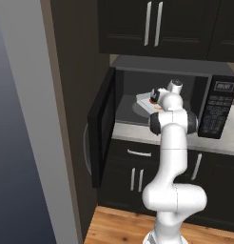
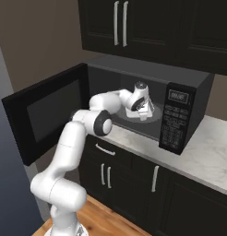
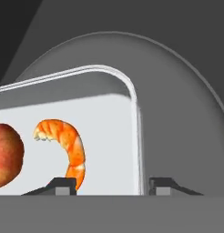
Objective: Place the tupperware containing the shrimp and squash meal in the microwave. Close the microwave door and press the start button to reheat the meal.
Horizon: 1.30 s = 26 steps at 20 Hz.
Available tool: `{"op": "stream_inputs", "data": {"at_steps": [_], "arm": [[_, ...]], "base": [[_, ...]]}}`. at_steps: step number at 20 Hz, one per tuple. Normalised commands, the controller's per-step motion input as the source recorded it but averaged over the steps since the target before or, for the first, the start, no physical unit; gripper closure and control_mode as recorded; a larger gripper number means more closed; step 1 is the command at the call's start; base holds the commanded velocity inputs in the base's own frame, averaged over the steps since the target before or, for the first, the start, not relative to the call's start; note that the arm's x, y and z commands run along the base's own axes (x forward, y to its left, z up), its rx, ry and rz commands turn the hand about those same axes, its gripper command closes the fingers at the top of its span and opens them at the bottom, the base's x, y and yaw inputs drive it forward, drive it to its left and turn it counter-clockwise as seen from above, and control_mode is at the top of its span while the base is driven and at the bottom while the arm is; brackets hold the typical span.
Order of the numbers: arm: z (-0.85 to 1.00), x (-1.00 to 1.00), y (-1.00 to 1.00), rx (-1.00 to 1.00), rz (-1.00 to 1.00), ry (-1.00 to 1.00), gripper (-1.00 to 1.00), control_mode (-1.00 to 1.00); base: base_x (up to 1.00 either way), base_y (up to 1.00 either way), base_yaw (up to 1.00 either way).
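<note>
The microwave (image 1: pixel 219 107) (image 2: pixel 177 117) stands on the counter with the microwave door (image 1: pixel 102 124) (image 2: pixel 46 115) swung wide to the left. Inside, the tupperware (image 3: pixel 104 123) (image 1: pixel 145 99) rests on the round glass turntable (image 3: pixel 177 113). It holds the shrimp and squash meal: a curved orange shrimp (image 3: pixel 68 143) and a red-orange lump (image 3: pixel 4 154). My gripper (image 3: pixel 113 185) (image 1: pixel 155 96) (image 2: pixel 142 109) reaches into the cavity and is open. Its fingertips stand apart on either side of the tray's right rim, with a gap on each side.
Dark upper cabinets (image 1: pixel 152 24) hang just above the microwave. A marble counter (image 2: pixel 207 156) runs to the right over dark lower cabinets (image 2: pixel 129 179). A tall grey refrigerator side (image 1: pixel 19 143) stands to the left, close to the open door. The floor is wood (image 1: pixel 119 228).
</note>
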Motion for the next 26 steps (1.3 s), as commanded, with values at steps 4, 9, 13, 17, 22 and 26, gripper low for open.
{"op": "stream_inputs", "data": {"at_steps": [4, 9, 13, 17, 22, 26], "arm": [[-0.11, -0.16, 0.00, -0.03, 0.00, -0.07, -1.00, -1.00], [-0.12, -0.90, 0.02, -0.08, 0.00, -0.13, -1.00, -1.00], [-0.33, -1.00, 0.38, -0.16, 0.02, -0.10, -1.00, -1.00], [-0.60, -0.79, 0.56, -0.18, 0.03, -0.13, -1.00, -1.00], [0.01, -0.90, 0.24, -0.13, 0.01, -0.21, -1.00, -1.00], [0.41, -1.00, 0.00, -0.11, 0.02, -0.18, -1.00, -1.00]], "base": [[0.00, 0.00, 0.00], [0.00, 0.00, 0.00], [0.00, 0.00, 0.00], [0.00, 0.00, 0.00], [0.00, 0.00, 0.00], [0.00, 0.00, 0.00]]}}
